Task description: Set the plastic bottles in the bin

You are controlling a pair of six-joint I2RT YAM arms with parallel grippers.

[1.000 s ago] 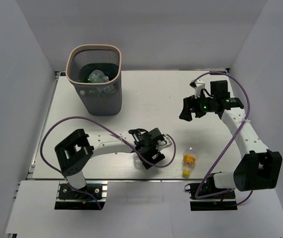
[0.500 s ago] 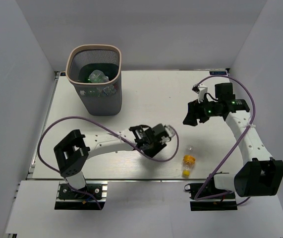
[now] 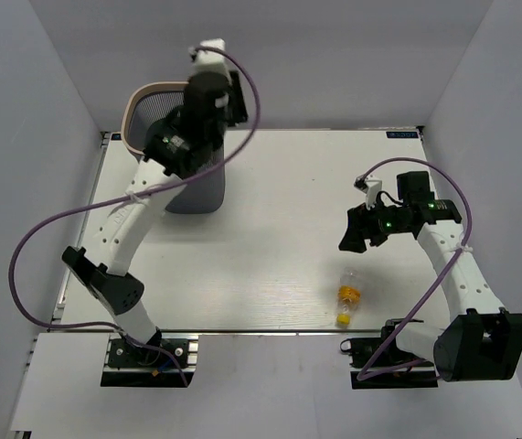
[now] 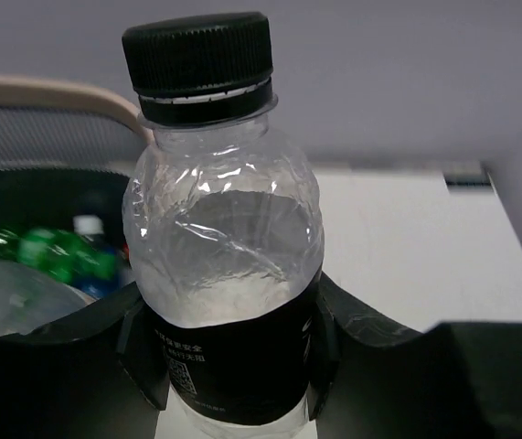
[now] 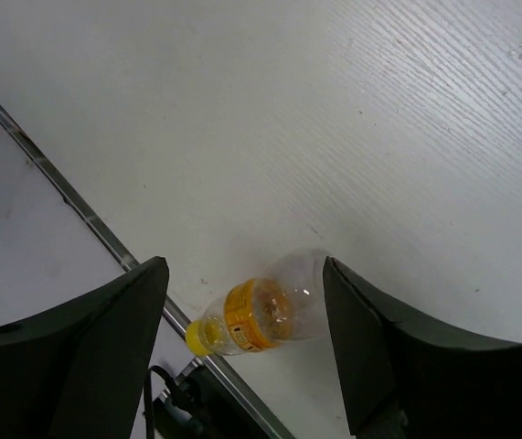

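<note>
1. Status of my left gripper [image 4: 231, 352]: the fingers are clamped on the black label band of a clear, black-capped bottle [image 4: 224, 238]. The bottle stands upright in the grip, cap uppermost.

2. Position of the bin [image 4: 46, 91]: its pale rim and open mouth lie below the left gripper and to its left in the wrist view. In the overhead view the left gripper hangs over the mouth. I judge that the held bottle is close to its release point. I cannot tell whether it is fully inside the rim line.

3. Work done: several bottles in the bin [image 4: 55, 256], green and clear, are visible beneath the left gripper.

4. Work left: release the held bottle, then collect one orange-labelled bottle [image 5: 261, 315]. It lies on its side on the table [image 3: 270, 201], directly below my right gripper [image 5: 242, 283] and between its fingers in the wrist view. No other loose bottle is visible.

5. Status of my right gripper: the fingers stand wide apart and hold nothing, well above the bottle.

6. Obstructions: none between the right gripper and the bottle. The bottle's yellow cap lies near the metal edge strip [image 5: 59, 197] at the table's near side. I judge that a careless push could roll it off.
</note>
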